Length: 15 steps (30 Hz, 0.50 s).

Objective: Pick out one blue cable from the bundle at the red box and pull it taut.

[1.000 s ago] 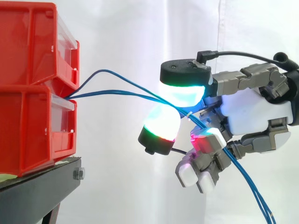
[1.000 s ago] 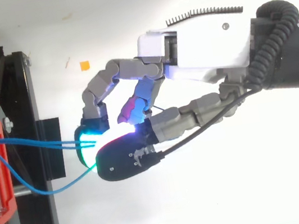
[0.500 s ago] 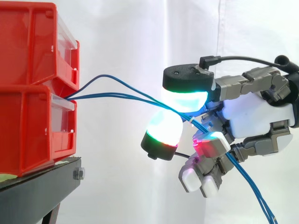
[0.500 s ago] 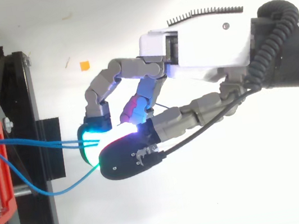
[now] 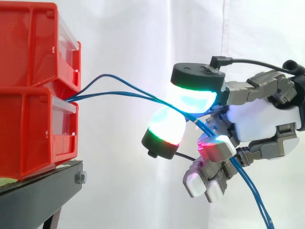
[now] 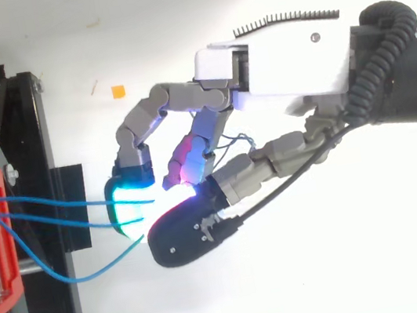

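Blue cables [image 5: 109, 94] leave the lower red bin's [image 5: 33, 133] front lip and run roughly level into my hand [image 5: 259, 119], its glowing pads [image 5: 193, 98] curled shut on what looks like several strands, so the pull goes straight away from the bin.

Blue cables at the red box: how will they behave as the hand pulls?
Likely floppy: the blue cables bow, one in a wide loop, so slack should go first. Thin and smooth-looking, pinched in the hand, so they may slip.
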{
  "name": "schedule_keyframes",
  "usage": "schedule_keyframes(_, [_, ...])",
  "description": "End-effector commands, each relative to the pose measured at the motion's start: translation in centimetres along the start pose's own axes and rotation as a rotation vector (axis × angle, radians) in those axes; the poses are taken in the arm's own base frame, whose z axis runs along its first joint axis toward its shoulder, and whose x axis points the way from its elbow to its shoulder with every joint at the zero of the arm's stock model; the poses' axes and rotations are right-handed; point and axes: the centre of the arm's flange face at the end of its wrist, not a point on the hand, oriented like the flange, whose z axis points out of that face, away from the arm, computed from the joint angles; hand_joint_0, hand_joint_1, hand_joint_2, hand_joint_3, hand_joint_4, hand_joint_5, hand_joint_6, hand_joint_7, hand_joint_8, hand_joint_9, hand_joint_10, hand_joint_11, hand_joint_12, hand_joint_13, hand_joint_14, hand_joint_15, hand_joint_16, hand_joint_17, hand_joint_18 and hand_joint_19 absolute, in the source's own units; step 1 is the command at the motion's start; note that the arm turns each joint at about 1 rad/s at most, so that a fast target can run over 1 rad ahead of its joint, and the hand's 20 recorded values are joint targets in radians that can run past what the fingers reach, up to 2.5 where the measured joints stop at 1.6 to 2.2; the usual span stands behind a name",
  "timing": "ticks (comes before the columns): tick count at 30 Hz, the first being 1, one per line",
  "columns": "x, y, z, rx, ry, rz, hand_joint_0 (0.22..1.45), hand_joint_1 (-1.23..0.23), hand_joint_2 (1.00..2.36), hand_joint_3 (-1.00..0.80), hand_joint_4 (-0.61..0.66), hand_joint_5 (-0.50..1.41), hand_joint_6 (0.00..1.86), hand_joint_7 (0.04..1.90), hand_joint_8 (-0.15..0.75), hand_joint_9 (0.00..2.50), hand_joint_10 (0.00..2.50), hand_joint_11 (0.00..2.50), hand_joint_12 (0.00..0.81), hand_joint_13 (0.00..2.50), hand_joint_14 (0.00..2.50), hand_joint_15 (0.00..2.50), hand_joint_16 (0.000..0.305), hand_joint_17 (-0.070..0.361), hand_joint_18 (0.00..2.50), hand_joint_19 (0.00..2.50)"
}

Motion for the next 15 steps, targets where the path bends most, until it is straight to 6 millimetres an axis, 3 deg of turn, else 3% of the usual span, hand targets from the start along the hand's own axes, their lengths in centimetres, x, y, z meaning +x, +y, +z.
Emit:
schedule_keyframes(1, [0.05,0.00,-0.01,0.001,0.001,0.000,0.74,-0.79,1.00,-0.44,-0.13,-0.14,0.95,0.97,0.292,1.28,0.02,0.90,0.354,0.95,0.01,0.40,0.045,0.102,0.89,0.46])
schedule_keyframes(15, [0.25,-0.06,-0.12,0.011,0.004,-0.001,0.74,-0.80,1.00,-0.50,-0.13,-0.14,0.95,0.95,0.285,1.28,0.02,0.89,0.356,0.96,0.01,0.40,0.045,0.101,0.91,0.45])
